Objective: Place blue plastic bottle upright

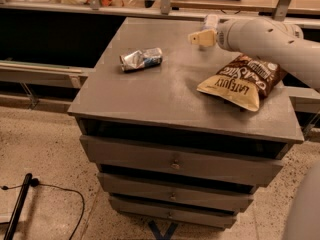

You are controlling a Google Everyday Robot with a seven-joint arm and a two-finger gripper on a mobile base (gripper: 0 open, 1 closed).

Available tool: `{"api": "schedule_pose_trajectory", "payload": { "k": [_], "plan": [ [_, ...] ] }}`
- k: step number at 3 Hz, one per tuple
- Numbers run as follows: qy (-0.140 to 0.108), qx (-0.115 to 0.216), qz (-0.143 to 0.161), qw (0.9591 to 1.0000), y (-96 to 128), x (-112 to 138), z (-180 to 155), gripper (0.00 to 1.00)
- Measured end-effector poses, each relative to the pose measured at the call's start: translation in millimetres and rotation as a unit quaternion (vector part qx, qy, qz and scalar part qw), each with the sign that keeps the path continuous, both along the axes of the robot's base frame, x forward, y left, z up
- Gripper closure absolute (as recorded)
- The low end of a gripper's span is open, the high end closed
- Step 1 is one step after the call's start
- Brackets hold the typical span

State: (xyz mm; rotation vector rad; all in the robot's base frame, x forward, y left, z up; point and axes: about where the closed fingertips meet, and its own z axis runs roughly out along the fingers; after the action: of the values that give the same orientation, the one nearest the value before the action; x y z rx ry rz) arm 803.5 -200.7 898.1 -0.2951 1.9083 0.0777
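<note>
On the table point(150, 101) the chip bag point(240, 81) lies nearest, with the crushed can point(141, 59) further back on the left. Past them my claw point(200, 38) hovers over the far side; I cannot tell how wide it stands or whether it grips anything. Just behind it, near the far edge, sits the blue plastic bottle point(211, 21), mostly hidden; I judge it light, thin-walled and slick, best taken gently round its middle.
</note>
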Motion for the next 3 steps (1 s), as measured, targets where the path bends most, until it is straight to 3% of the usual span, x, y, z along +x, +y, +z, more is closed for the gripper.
{"api": "schedule_pose_trajectory", "payload": {
  "k": [2, 3],
  "plan": [
    [-0.004, 0.006, -0.025, 0.9997, 6, 30, -19, 0.00],
    [-0.001, 0.013, -0.014, 0.9998, 23, 42, -27, 0.00]
  ]
}}
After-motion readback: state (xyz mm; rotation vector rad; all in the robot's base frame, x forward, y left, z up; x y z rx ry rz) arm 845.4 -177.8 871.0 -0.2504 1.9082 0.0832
